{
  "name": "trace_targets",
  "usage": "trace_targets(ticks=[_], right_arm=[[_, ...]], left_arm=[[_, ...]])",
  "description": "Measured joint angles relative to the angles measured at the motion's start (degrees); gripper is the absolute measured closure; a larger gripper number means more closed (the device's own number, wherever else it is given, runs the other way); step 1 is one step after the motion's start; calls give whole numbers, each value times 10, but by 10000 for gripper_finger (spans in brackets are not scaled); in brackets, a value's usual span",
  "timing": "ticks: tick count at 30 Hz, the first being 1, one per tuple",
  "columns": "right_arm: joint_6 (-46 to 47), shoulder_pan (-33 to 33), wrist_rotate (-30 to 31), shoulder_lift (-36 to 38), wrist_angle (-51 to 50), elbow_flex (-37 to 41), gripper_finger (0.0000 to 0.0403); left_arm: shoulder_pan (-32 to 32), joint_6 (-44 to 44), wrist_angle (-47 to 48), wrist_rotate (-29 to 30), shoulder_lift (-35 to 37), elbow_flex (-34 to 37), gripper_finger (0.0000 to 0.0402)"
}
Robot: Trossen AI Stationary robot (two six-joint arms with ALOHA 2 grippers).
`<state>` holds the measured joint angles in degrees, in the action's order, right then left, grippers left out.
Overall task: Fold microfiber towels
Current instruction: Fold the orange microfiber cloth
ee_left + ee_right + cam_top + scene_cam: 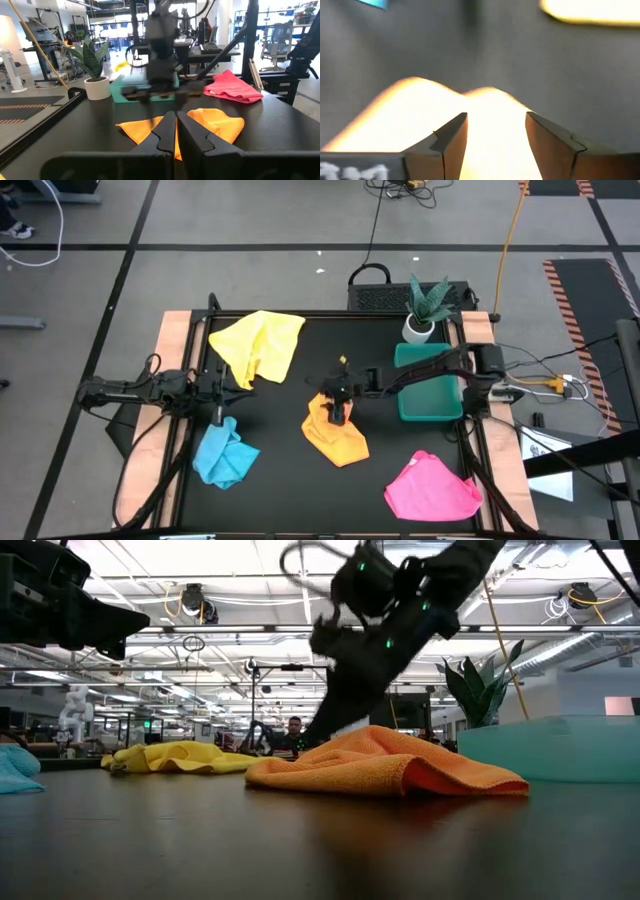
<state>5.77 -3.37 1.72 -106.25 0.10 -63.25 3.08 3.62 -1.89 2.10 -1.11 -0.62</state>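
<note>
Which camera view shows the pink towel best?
The high view: the whole pink towel lies crumpled at the table's front right. The left wrist view shows it only from the side, behind the orange towel. The other views miss it.

Green tray (430,402) beside a potted plant (425,310) on black table (280,430)

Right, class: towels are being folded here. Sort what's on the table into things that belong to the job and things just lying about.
Belongs to the job:
yellow towel
orange towel
blue towel
pink towel
right gripper, open over the orange towel

Just lying about:
green tray
potted plant
</note>
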Motion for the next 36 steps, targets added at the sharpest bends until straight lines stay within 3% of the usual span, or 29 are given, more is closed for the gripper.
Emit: trace_targets(ticks=[4,13,20,25,31,36], right_arm=[[0,-33,43,1,-9,0,210],[-30,-71,-90,-11,-15,0,228],[-60,-59,-92,-39,-9,0,247],[-86,-59,-91,-59,0,-1,292],[-87,-55,-89,-40,2,1,391],[-95,-34,-19,16,14,1,390]], left_arm=[[0,0,0,0,0,0,380],[0,0,0,0,0,0,380],[0,0,1,0,0,0,380],[0,0,0,9,0,0,380],[0,0,0,10,0,0,380],[0,0,0,10,0,0,380]])
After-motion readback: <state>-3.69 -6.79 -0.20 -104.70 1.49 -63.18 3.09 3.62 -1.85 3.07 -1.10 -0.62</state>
